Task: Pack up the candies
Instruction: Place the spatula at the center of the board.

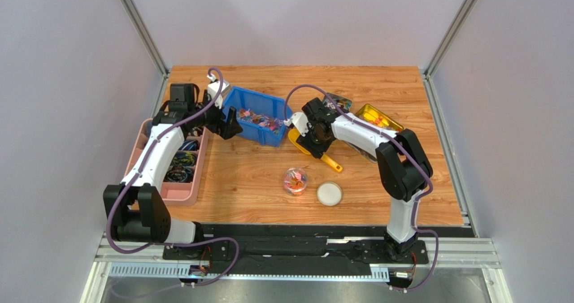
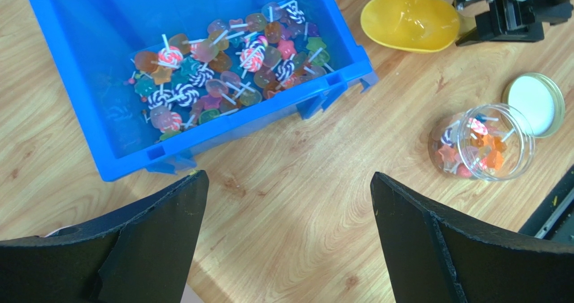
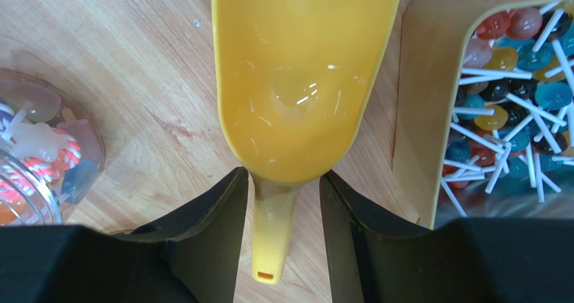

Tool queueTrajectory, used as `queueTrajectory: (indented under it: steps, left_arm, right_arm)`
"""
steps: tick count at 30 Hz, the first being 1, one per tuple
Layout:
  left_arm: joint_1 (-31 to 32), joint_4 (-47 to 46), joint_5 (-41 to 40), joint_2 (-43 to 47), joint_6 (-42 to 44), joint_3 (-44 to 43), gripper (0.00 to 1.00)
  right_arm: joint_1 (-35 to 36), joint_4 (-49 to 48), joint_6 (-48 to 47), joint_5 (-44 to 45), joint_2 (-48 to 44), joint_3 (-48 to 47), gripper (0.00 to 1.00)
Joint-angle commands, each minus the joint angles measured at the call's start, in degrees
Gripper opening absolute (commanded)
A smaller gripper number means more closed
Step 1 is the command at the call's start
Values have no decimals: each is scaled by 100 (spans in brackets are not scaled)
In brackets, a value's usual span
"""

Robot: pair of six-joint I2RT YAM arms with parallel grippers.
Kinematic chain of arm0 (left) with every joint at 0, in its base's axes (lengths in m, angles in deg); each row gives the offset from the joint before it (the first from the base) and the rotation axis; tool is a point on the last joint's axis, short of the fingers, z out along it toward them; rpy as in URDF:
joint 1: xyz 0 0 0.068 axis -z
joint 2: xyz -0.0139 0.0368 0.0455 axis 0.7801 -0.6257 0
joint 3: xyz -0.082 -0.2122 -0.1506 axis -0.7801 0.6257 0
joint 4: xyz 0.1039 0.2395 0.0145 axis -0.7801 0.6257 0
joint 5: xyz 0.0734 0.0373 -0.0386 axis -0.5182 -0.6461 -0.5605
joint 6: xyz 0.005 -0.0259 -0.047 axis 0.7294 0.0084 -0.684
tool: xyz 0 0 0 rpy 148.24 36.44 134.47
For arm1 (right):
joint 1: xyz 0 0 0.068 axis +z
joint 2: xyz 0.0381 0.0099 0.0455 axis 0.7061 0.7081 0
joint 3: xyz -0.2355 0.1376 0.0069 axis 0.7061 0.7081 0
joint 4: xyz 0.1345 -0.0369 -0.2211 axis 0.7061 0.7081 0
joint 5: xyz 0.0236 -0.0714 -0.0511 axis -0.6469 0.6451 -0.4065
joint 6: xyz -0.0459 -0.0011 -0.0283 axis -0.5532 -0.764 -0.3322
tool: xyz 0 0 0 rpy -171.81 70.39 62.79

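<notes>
Candies with white sticks lie heaped in a blue bin, which stands at the back left. A clear jar holding some candies stands open on the table, its lid beside it. An empty yellow scoop lies on the wood. My right gripper is open, its fingers on either side of the scoop's handle with a gap on both sides. My left gripper hangs wide open over bare wood beside the bin, holding nothing.
A yellow-tinted box of lollipops stands just right of the scoop, near my right gripper. A pink tray with dark coiled bands sits at the left edge. Another small container is at the back.
</notes>
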Motion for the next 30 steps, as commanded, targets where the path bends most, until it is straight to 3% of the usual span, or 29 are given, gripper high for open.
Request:
queueTrajectory:
  steps: [1,11,19,30]
  left_arm:
    - [-33,-89,392,225,355,68,99]
    - [-33,69,428,699,803,392,99]
    - [-33,245,349,1095,1093,674,99]
    - [-33,544,243,1728,1225,832,99]
  right_arm:
    - [-95,135,-19,-54,-527,-267,48]
    - [-121,1189,-370,-352,-1836,-207,47]
    - [45,1366,-871,-546,-3066,1225,47]
    - [1099,812,-854,-158,-3288,2773,45]
